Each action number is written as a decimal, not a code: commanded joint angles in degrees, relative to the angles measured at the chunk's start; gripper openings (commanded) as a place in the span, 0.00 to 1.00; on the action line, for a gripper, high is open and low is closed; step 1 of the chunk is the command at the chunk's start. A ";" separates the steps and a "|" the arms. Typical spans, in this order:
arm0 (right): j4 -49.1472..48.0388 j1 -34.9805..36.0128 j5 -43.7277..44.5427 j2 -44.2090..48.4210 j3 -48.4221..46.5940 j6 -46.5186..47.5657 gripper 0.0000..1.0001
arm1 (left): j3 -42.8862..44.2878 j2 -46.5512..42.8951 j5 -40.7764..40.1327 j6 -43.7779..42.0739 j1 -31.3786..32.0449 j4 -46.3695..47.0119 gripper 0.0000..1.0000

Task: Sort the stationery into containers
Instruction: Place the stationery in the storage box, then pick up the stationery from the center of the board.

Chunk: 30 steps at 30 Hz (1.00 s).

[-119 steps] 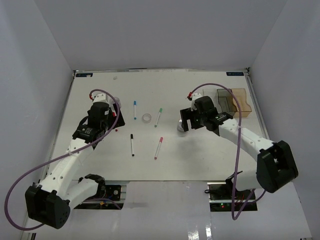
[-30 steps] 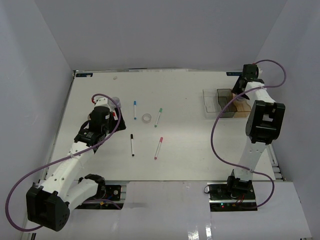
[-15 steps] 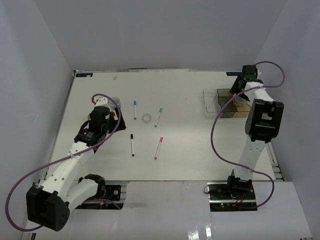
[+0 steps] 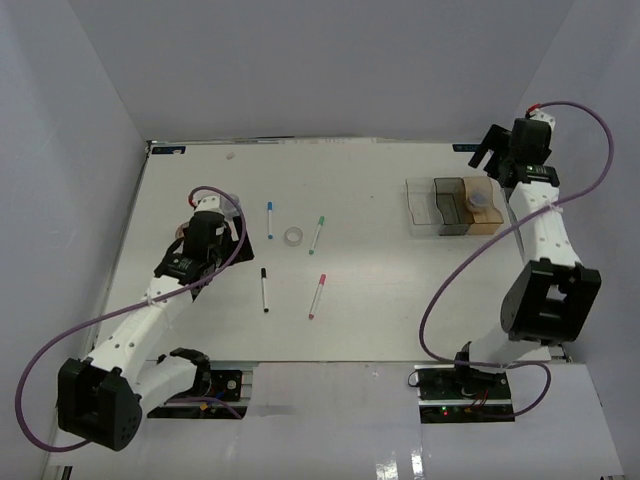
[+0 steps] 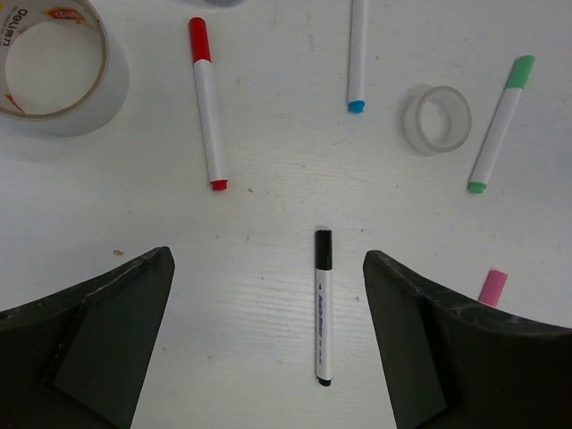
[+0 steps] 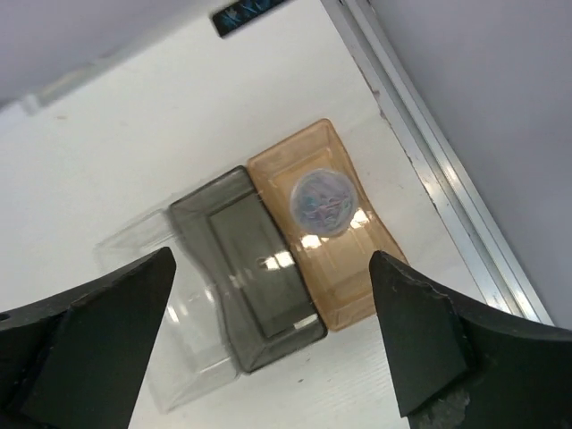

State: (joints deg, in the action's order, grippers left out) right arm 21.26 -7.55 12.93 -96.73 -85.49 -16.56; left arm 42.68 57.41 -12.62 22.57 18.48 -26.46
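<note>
Three joined containers stand at the far right: a clear bin (image 4: 420, 207), a smoky grey bin (image 4: 450, 212) and an amber bin (image 4: 489, 224). A greyish tape roll (image 6: 323, 197) lies in the amber bin (image 6: 357, 286). My right gripper (image 6: 273, 257) hangs open and empty high above the bins. My left gripper (image 5: 266, 255) is open above the black-capped pen (image 5: 323, 307). Beyond it lie a red-capped pen (image 5: 207, 103), a blue-capped pen (image 5: 357, 54), a small clear tape roll (image 5: 437, 119), a green-capped pen (image 5: 499, 125) and a pink-capped pen (image 5: 492, 286).
A larger clear tape roll (image 5: 52, 63) with a printed core lies at the far left of the left wrist view. A metal rail (image 6: 447, 188) runs along the table's right edge just beyond the amber bin. White walls close in the table on three sides.
The right gripper has opened wide and lifted away from the amber bin, where the tape roll now lies. The left arm has shifted slightly to the right.
</note>
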 commanded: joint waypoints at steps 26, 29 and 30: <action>-19.32 8.42 -27.61 60.16 51.21 4.16 0.90 | 43.27 52.27 -3.37 0.90 -10.74 -1.14 0.98; -19.24 9.48 -27.87 60.43 51.57 4.69 0.90 | 45.30 55.79 -4.60 0.55 -11.36 -1.58 0.98; -19.41 9.57 -27.87 60.43 51.57 4.78 0.90 | 45.91 56.49 -4.60 0.46 -11.45 -1.67 0.98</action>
State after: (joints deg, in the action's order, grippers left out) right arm 4.58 1.26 -14.13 -37.06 -33.91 -13.28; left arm 85.91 113.75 -15.14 23.55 7.84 -26.39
